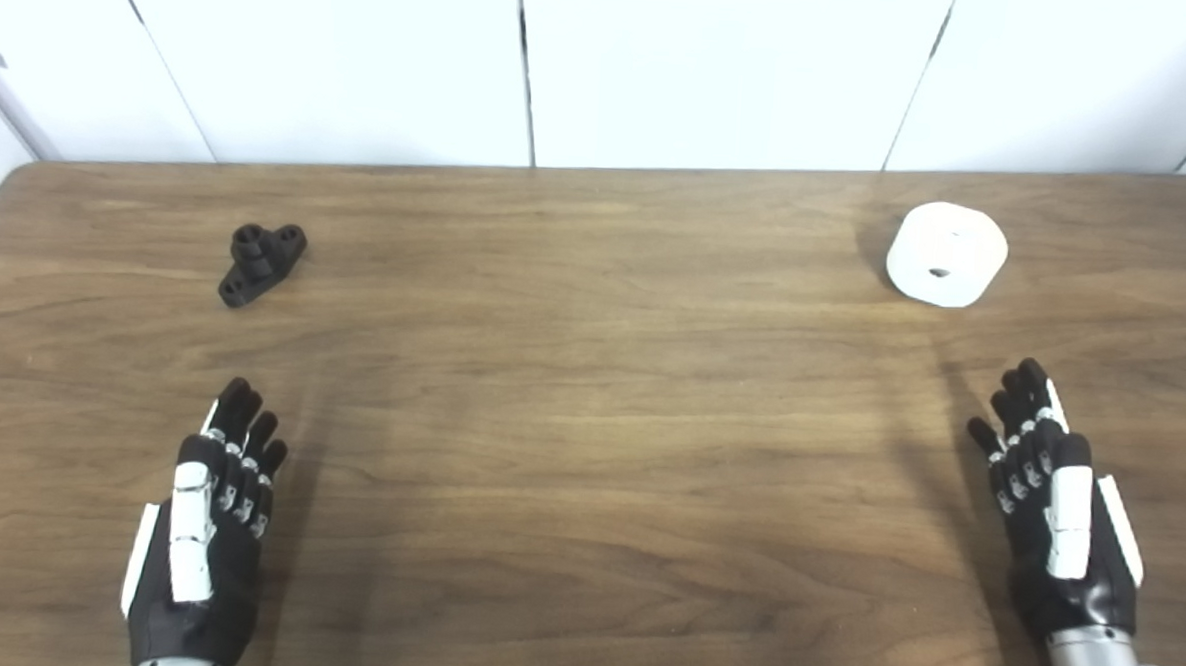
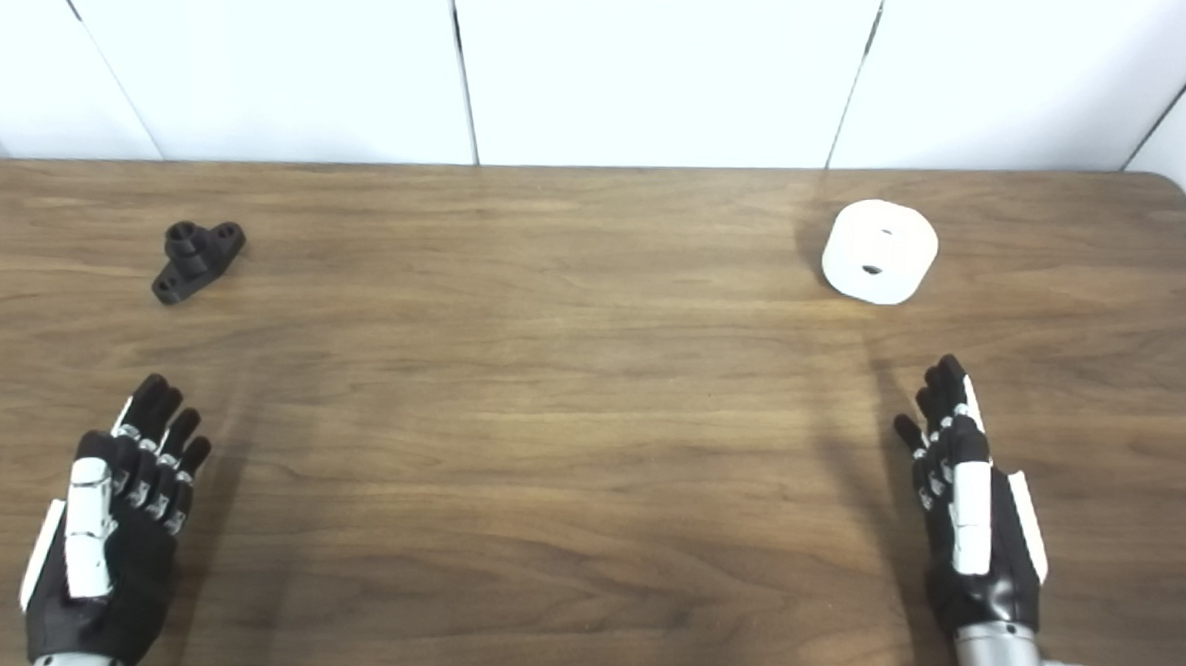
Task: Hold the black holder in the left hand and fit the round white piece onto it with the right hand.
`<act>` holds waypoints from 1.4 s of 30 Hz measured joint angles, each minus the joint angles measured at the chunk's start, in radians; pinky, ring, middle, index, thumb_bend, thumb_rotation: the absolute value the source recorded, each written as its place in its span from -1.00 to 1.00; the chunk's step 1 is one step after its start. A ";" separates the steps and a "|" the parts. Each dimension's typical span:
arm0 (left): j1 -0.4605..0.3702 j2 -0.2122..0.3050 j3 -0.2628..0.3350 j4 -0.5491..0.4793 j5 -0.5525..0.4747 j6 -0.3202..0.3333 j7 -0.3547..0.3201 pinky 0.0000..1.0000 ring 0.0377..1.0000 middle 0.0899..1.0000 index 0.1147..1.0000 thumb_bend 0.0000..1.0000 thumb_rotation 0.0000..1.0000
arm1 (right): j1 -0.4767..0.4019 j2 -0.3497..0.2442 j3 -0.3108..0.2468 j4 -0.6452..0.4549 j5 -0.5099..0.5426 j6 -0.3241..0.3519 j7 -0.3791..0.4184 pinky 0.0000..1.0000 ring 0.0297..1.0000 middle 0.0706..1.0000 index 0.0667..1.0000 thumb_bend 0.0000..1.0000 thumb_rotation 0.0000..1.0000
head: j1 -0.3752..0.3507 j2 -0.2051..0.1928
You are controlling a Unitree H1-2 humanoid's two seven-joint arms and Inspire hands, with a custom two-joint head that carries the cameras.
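Left eye view: the small black plastic holder is lying near the wooden desk's far-left corner, long axis running diagonally toward the near-left. The round white piece is sitting near the far-right corner, its hole facing up.

Right eye view: the left hand and the right hand are both resting empty, fingers apart, at the near edge; the desk's right edge is showing more fully here.

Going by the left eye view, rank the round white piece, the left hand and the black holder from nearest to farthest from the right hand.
1. Round white piece: just beyond the right hand, on the right side of the table.
2. Left hand: across the table, near edge, left side.
3. Black holder: far left, beyond the left hand.
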 measured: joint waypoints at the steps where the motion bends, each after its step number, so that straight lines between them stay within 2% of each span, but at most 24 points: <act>1: 0.000 0.000 0.000 0.000 0.002 0.000 0.000 1.00 1.00 1.00 0.94 0.06 0.81 | 0.000 0.000 0.000 0.000 0.000 0.000 0.000 1.00 1.00 0.98 1.00 0.09 1.00 | -0.002 0.002; 12: 0.004 0.000 -0.001 0.000 0.014 0.000 0.000 1.00 1.00 1.00 0.92 0.06 0.83 | 0.001 0.000 0.000 0.000 -0.005 0.000 0.000 1.00 1.00 0.99 1.00 0.11 1.00 | 0.006 -0.009; 22: 0.006 -0.005 -0.022 0.015 0.059 -0.017 0.000 1.00 1.00 1.00 0.91 -0.04 0.90 | 0.000 -0.018 -0.001 0.020 0.002 -0.023 0.020 1.00 1.00 1.00 1.00 0.07 1.00 | 0.133 -0.090; 30: 0.007 -0.011 -0.046 0.079 0.087 -0.122 0.000 1.00 1.00 0.99 0.85 -0.03 0.82 | -0.018 -0.047 -0.011 0.069 0.033 -0.101 0.053 1.00 1.00 1.00 1.00 0.07 1.00 | 0.231 -0.173; 32: 0.006 -0.011 -0.054 0.089 0.089 -0.140 0.000 1.00 1.00 1.00 0.85 -0.03 0.78 | -0.023 -0.055 -0.011 0.080 0.036 -0.106 0.064 1.00 1.00 1.00 1.00 0.11 1.00 | 0.238 -0.179; 38: 0.006 -0.014 -0.072 0.110 0.118 -0.179 0.014 1.00 1.00 0.99 0.84 -0.04 0.74 | -0.029 -0.066 -0.014 0.092 0.036 -0.106 0.068 1.00 1.00 1.00 1.00 0.20 1.00 | 0.282 -0.235; 42: 0.006 -0.014 -0.086 0.113 0.149 -0.190 0.031 1.00 1.00 0.99 0.83 -0.02 0.70 | -0.031 -0.066 -0.018 0.095 0.036 -0.105 0.068 1.00 1.00 1.00 1.00 0.26 1.00 | 0.287 -0.241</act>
